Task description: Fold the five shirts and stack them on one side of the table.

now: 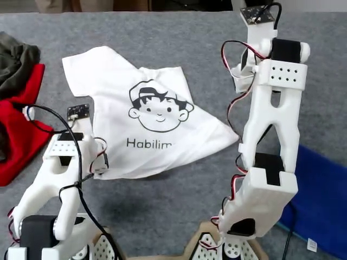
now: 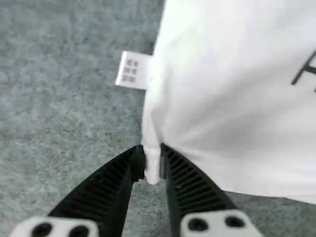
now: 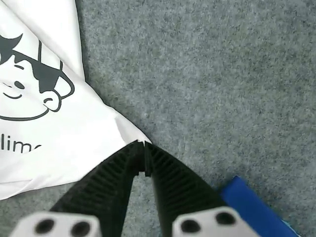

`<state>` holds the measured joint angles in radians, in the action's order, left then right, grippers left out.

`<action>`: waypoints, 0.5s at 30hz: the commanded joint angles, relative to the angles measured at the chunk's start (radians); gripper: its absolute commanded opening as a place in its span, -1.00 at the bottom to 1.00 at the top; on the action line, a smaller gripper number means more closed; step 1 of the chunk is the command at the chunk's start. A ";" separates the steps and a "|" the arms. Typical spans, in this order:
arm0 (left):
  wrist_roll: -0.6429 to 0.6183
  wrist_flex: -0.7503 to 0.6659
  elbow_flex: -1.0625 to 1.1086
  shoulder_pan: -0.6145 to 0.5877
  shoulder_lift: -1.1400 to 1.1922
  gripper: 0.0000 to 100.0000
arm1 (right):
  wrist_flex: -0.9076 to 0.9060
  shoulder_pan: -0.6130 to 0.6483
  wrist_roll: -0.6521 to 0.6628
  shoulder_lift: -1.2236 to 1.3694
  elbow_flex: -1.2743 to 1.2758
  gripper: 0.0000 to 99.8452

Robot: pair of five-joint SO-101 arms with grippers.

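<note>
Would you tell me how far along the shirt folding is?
Done: nothing looks clearly folded. In hand: the white shirt lies spread out, the left gripper shut on its edge, the right gripper shut above a corner. Left: the red shirt and dark shirt lie crumpled at one side; a blue garment lies at the other.

high camera overlooks the table (image 1: pixel 162 32); both wrist cameras closely face its white shirt (image 1: pixel 184 151).
</note>
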<state>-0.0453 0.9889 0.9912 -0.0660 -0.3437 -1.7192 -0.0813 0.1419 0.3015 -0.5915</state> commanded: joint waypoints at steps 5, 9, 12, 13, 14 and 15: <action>-0.003 0.037 -0.046 0.049 -0.022 -0.96 | -0.006 0.005 0.003 -0.010 -0.028 -0.99; 0.146 0.170 -0.133 -0.011 -0.022 -0.96 | -0.006 0.005 0.008 -0.010 -0.028 -0.99; 0.290 0.270 -0.204 -0.129 -0.022 -0.96 | -0.005 0.007 0.011 -0.004 -0.030 -0.99; 0.342 0.307 -0.233 -0.184 -0.022 -0.96 | 0.000 0.012 0.012 -0.002 -0.030 -0.99; 0.404 0.344 -0.267 -0.239 -0.022 -0.96 | 0.002 0.018 0.023 -0.002 -0.030 -0.99; 0.466 0.377 -0.298 -0.299 -0.022 -0.96 | 0.002 0.030 0.052 -0.002 -0.033 -0.99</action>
<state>0.2693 1.2697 0.8025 -0.2194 -0.3437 -1.7192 -0.0783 0.1481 0.3015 -0.5915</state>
